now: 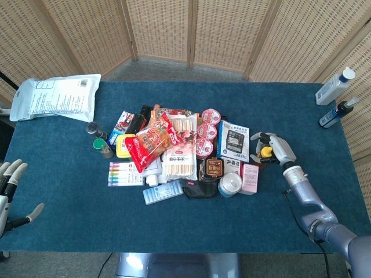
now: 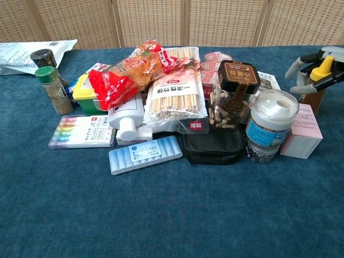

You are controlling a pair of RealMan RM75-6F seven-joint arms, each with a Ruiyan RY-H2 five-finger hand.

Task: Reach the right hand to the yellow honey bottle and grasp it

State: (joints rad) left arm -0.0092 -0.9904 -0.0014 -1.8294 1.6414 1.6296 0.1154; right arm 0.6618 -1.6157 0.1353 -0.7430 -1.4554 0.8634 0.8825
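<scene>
Your table (image 1: 58,156) fills the frame, its clutter piled at centre. At the lower left edge your left hand (image 1: 8,191) hangs empty, fingers spread. Right of centre, your right hand (image 1: 272,147) has its fingers wrapped around the yellow honey bottle (image 2: 324,70), behind the pink box (image 2: 303,131).

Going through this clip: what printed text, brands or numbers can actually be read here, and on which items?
"一次性竹筷": on the clear chopstick pack, in large characters.
"DEXIN": probably, on the white box; blurred, so not certain.
Red snack bag, marker set, pink box, jar lid, white mailer: print is visible, but too small or blurred to read.
</scene>
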